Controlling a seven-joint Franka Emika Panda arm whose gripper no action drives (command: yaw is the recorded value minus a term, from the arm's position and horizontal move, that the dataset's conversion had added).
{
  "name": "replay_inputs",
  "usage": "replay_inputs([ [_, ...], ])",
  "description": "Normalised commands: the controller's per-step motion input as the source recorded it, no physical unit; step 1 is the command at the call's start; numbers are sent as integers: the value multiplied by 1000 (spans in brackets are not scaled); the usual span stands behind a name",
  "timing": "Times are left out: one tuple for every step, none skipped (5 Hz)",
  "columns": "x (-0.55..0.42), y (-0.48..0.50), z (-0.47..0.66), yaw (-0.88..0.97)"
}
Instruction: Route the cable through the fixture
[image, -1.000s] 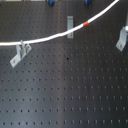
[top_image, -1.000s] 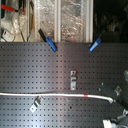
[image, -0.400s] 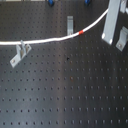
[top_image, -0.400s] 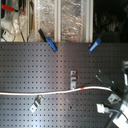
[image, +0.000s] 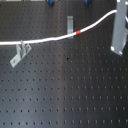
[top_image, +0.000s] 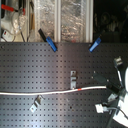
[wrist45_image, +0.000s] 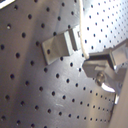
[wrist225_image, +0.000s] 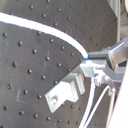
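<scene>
On the perforated tabletop: status at this instant, labels below.

Cable position: the cable runs from the first exterior view's left edge, over the near bracket, then rises toward the upper right where the end effector carries it.

Change: compared with a second ago, the red band sits lower and further toward the first exterior view's left; the held end swings down and across, so the cord still curves but rises less steeply.

Second exterior view: the cable lies just below the middle fixture, the band close beside it; the arm hardware at the second exterior view's right is further into frame than before.

End effector state: in the second wrist view the fingertips are pressed onto the cable, pinching it; a metal bracket sits just beside the tips.

First wrist view: the same bracket, cord passing beside it, not visibly seated.

Judgement: the cable is being dragged toward a fixture slot; routing is not yet done. The cord appears to be beside the brackets rather than through them.

Risk: slack cord may ride over the bracket instead of dropping in.
</scene>
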Motion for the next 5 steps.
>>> replay_inputs([
  [-29,18,234,-449],
  [-55,186,318,-614],
  [-112,331,128,-634],
  [-116,324,74,-665],
  [-119,234,162,-620],
])
